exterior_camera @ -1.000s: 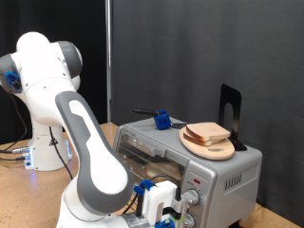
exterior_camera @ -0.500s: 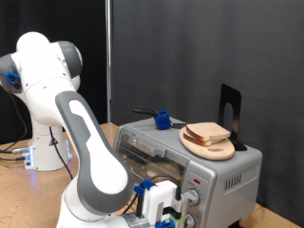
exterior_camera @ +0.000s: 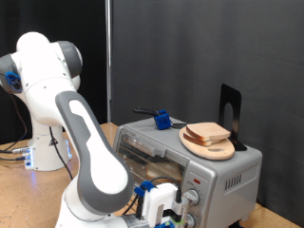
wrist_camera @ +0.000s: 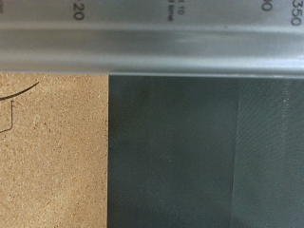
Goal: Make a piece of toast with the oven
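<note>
The silver-grey toaster oven (exterior_camera: 223, 171) stands at the exterior view's lower right with its glass door (exterior_camera: 152, 157) shut. Two round knobs (exterior_camera: 190, 199) show on its front panel. Bread slices (exterior_camera: 208, 133) lie on a round wooden board (exterior_camera: 211, 147) on the oven's top. I cannot tell a single piece of toast from them, and the glass hides what is inside. My gripper (exterior_camera: 163, 215) is low in front of the oven, just beside the knobs, half cut off by the frame's bottom edge. The wrist view shows no fingers, but a silver strip with printed dial numbers (wrist_camera: 152, 38).
A blue and black tool (exterior_camera: 161, 120) and a black upright stand (exterior_camera: 230, 114) sit on the oven's top. The white arm's base (exterior_camera: 43, 152) is at the exterior view's left. The wrist view shows a cork-like tabletop (wrist_camera: 52, 152) and a dark curtain (wrist_camera: 204, 152).
</note>
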Robot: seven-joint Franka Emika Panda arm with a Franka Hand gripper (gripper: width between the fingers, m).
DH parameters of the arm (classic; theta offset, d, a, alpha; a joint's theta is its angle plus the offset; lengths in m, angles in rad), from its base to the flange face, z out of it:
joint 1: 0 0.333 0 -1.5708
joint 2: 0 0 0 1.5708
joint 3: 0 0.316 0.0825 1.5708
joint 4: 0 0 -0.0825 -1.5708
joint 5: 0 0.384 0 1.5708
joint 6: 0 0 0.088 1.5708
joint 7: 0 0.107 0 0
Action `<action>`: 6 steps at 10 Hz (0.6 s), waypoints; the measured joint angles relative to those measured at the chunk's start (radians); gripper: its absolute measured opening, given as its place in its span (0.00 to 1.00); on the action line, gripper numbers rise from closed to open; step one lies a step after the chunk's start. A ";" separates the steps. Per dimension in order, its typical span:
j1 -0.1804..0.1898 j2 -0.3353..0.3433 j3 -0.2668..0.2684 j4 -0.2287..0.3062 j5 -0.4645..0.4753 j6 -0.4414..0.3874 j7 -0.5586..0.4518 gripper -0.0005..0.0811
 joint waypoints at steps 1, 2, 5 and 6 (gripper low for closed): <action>0.000 0.000 0.000 0.000 -0.001 0.000 0.000 0.01; 0.000 0.000 0.000 0.000 -0.002 0.000 0.000 0.12; 0.000 0.000 0.000 0.002 -0.005 0.000 -0.001 0.28; 0.000 0.000 0.000 0.002 -0.006 0.000 -0.002 0.52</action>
